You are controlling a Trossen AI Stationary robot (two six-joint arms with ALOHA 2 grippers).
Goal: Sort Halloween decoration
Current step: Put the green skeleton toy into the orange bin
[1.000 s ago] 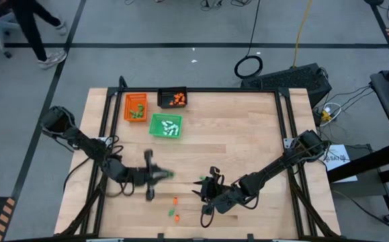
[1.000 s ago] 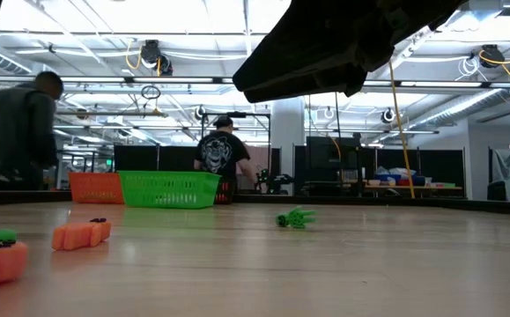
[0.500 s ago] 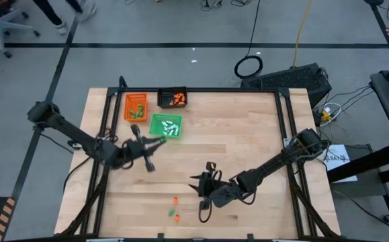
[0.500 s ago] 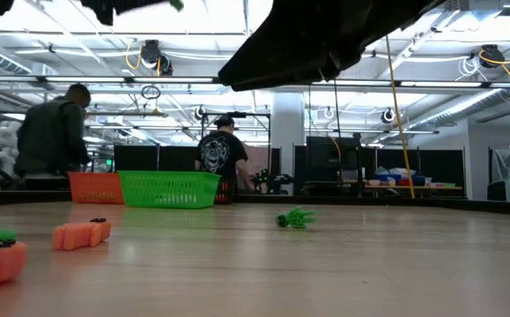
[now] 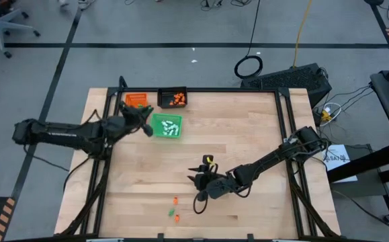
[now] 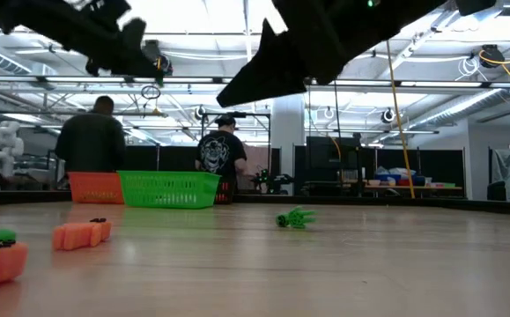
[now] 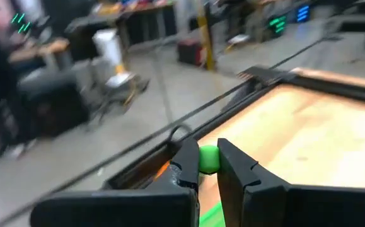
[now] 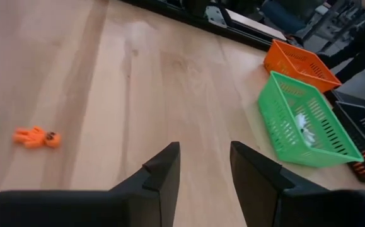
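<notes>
Room: an open workshop with a grey floor, bright ceiling lights and dark benches behind the table; in the low view two people [image 6: 92,136] stand beyond the far edge with their backs turned.
Surface: a pale wooden table [image 5: 248,141] in a dark frame, with cables on the floor past it.
Trays: the orange tray [image 5: 134,99], black tray [image 5: 173,98] and green tray [image 5: 166,126] sit together at the far left corner — white pieces lie in the green one, orange pieces in the black one.
Left gripper [image 7: 208,165]: up over the orange tray, pinched closed on a small green piece [image 7: 208,158] held between the fingertips.
Right gripper [image 8: 203,165]: low over the table's near middle, fingers parted, nothing between them.
Loose pieces: two orange figures [image 8: 37,137] and a green bit [image 5: 178,217] lie near the front edge — a green spidery piece [image 6: 295,217] lies farther back.
</notes>
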